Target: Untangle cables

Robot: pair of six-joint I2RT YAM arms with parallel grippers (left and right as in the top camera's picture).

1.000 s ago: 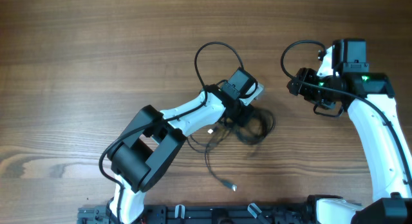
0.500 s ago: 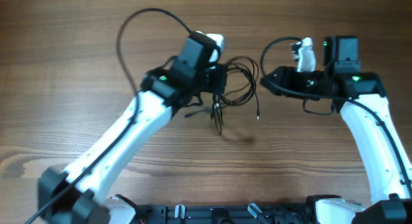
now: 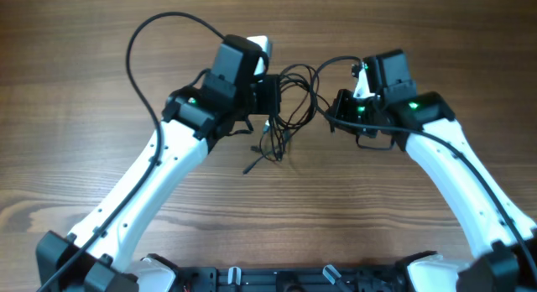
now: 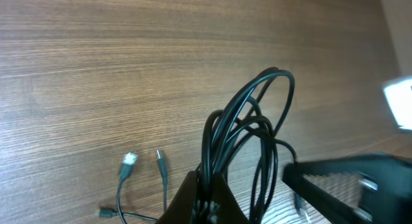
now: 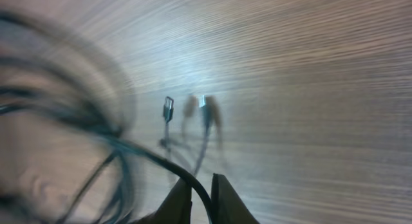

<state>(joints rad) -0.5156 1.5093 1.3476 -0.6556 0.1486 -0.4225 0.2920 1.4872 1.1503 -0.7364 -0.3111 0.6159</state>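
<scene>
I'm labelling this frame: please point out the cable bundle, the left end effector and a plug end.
cable bundle (image 4: 250,118): left wrist view, on the looped strands.
left end effector (image 4: 207,193): left wrist view, midway between its fingertips.
plug end (image 4: 129,160): left wrist view, on its silvery tip.

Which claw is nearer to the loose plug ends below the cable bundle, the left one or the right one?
Left. The left claw grips the cables close by the plug ends; the right claw is farther off, at the bundle's other edge.
</scene>
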